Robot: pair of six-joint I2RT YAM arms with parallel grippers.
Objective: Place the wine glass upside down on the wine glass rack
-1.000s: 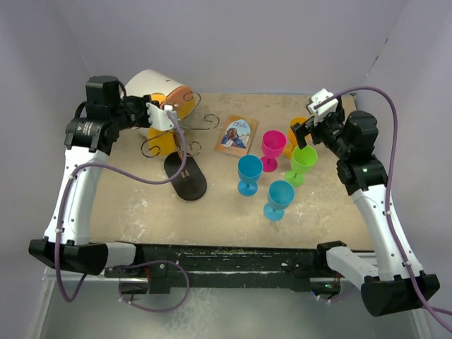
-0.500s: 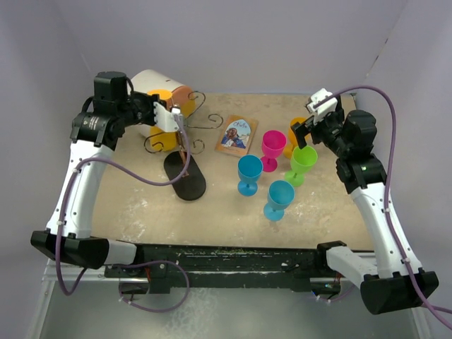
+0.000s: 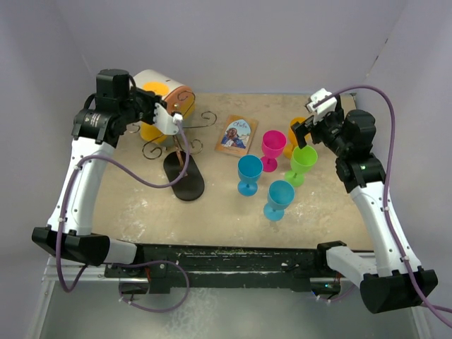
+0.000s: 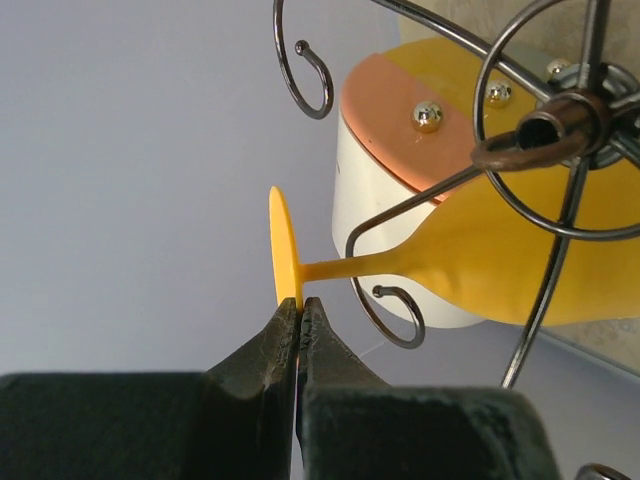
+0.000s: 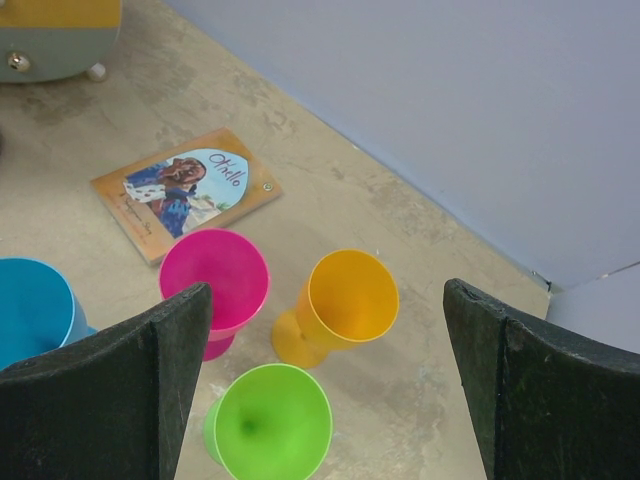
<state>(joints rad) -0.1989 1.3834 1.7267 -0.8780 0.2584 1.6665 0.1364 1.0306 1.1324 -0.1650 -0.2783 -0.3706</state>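
Wine glass (image 4: 500, 260), yellow, is up at the rack (image 4: 545, 130) at the far left of the table, in front of a white cylinder (image 4: 380, 230). The left gripper (image 4: 298, 305) is pinched tight on the rim of the glass's foot. In the wrist view the stem runs sideways and the bowl sits behind the wire curls.

Step in hand looks like hanging: the glass is at the rack but not released. The next move likely calls for sliding the stem into a curled arm so the foot catches with the bowl down, then letting go.

The right gripper (image 5: 325, 292) is spread wide and holds nothing, above five spare glasses.

Hard to tell:
- Whether glass and wire touch.
- In the top view the arm covers most of the glass.
- The bowl's mouth is cut off.
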